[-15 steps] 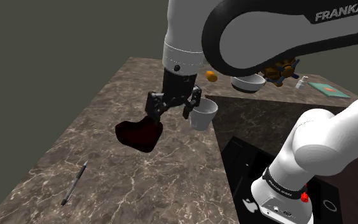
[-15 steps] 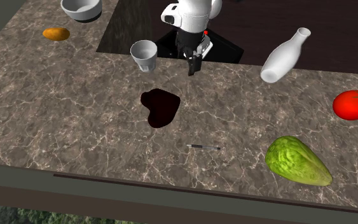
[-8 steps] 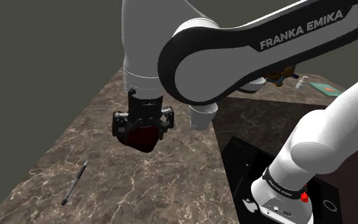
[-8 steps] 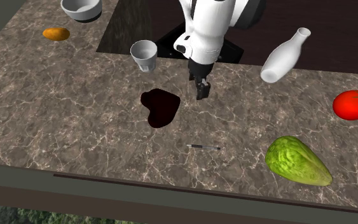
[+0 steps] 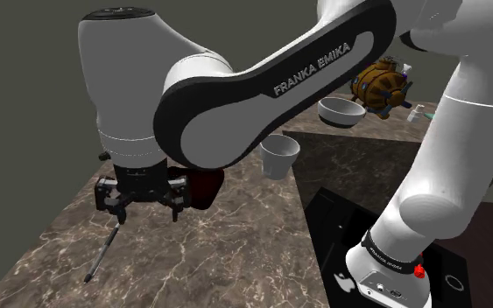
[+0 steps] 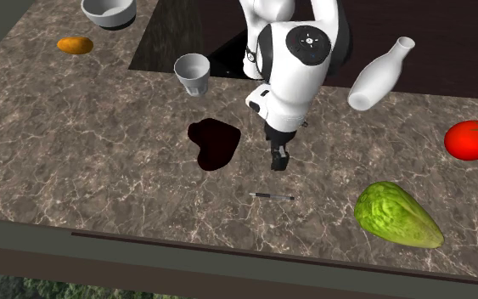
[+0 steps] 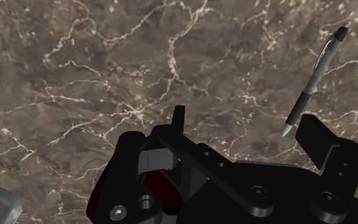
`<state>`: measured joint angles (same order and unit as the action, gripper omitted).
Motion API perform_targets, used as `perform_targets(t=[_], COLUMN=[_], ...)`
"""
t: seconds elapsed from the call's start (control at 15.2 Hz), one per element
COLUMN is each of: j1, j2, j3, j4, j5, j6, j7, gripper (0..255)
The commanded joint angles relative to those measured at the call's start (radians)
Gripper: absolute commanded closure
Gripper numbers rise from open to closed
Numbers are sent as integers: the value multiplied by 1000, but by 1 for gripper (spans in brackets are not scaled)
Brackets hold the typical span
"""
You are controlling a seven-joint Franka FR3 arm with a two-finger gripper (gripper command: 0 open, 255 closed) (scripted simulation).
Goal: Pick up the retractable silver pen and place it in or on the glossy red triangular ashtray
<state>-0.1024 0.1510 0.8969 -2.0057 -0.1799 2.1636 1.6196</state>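
While the claw (image 5: 146, 213) gapes near the pen (image 5: 102, 254), arm (image 5: 235, 109) reads — FRANKA EMIKA.

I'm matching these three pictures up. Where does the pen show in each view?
Shoulder view: the pen lies on the marble counter at lower left, just below the gripper.
Second exterior view: pen below centre, just below the gripper.
Wrist view: pen, its tip close to one of the open fingers.
Shared landmark: the gripper.
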Motion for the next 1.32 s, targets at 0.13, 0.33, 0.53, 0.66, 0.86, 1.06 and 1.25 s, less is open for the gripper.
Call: perform_targets(t=[0.13, 0.33, 0.53, 0.66, 0.86, 1.06, 1.25], j1=[125, 224, 252, 257, 266, 267, 267], j2=[223, 356, 399, 413, 436, 440, 440], j3=[-66, -127, -150, -158, -170, -173, -173], j4=[182, 328, 358, 352, 344, 343, 343], j5=[-173, -241, -263, -274, -291, -295, -295], j6=[-31, -62, -52, -34, -8, -3, -3], j7=[208, 305, 329, 336, 346, 348, 348], gripper=[0, 0, 0, 0, 0, 0, 0])
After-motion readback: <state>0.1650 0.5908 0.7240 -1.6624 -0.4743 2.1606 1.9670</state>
